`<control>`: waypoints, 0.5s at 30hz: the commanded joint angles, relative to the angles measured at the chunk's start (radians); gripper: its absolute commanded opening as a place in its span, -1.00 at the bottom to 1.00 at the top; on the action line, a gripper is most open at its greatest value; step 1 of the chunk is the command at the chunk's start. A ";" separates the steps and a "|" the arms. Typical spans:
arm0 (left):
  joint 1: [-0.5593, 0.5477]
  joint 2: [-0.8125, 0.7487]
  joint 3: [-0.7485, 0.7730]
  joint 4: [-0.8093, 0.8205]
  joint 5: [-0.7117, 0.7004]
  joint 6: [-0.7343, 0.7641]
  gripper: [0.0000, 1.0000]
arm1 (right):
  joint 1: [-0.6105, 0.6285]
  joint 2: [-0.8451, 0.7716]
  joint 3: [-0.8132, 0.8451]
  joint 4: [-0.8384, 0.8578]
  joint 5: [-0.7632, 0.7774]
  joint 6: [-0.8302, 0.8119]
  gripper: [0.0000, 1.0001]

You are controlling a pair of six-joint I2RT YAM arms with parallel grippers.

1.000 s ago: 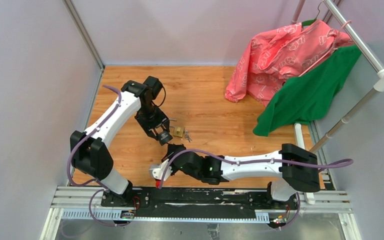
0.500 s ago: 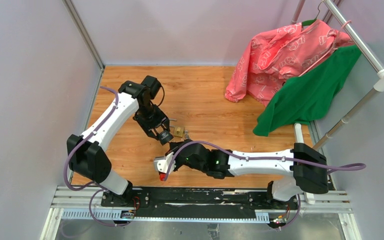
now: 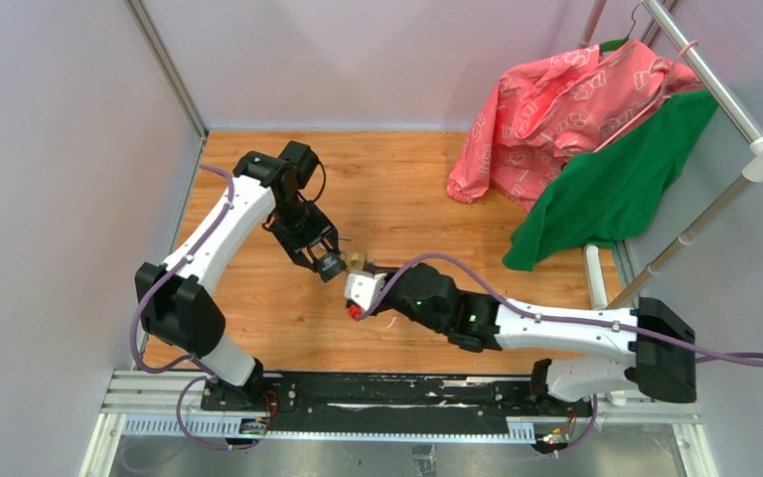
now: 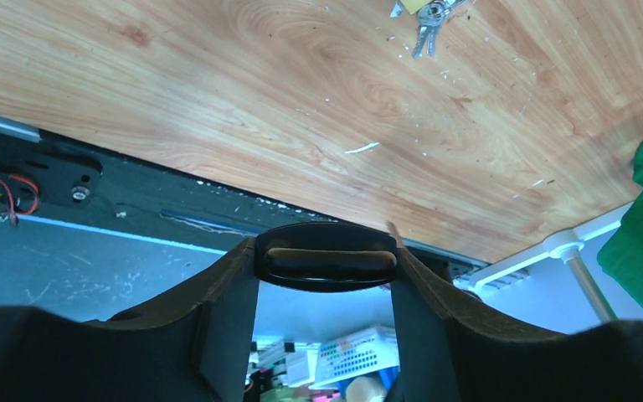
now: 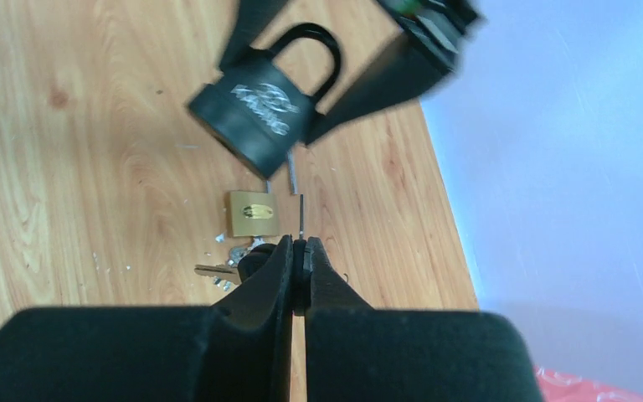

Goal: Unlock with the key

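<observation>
Wooden table [image 3: 407,189]: carried the loose hardware. The work itself took place above it, left of centre in the top view.
Left gripper [image 3: 327,263]: part-way closed, clamped on the black padlock [image 5: 253,115] and holding it clear of the table.
Right gripper [image 5: 301,251]: fully closed, pinching a thin metal blade, judged to be the key [image 5: 301,213].
Black padlock, position: upper centre of the right wrist frame, tilted, shackle up and closed.
Brass padlock [image 5: 253,213]: lay flat on the table below the black padlock. It was not the held target.
Spare keys [image 5: 216,270]: lay on the table just beside the brass padlock.
Step in hand: draw the key away from the black padlock.
Method for inserting the key: line the blade up with the lock's tilt before advancing. Push straight in, and turn only when the blade is fully seated. The left grip must resist the push.
Risk: a thin blade in a fingertip pinch could pivot or slip on a skewed entry.
Top view only: showed both arms meeting, but the key was too small to make out.
Right wrist view only: showed the gap from blade to lock. The keyway itself was not visible.
Left wrist view: showed the lock seated squarely between both fingers [image 4: 226,293]. The right gripper was absent from it.
</observation>
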 commanded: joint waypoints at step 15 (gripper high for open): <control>-0.005 0.030 -0.073 -0.061 -0.090 0.049 -1.00 | -0.133 -0.314 -0.165 0.013 -0.101 0.579 -1.00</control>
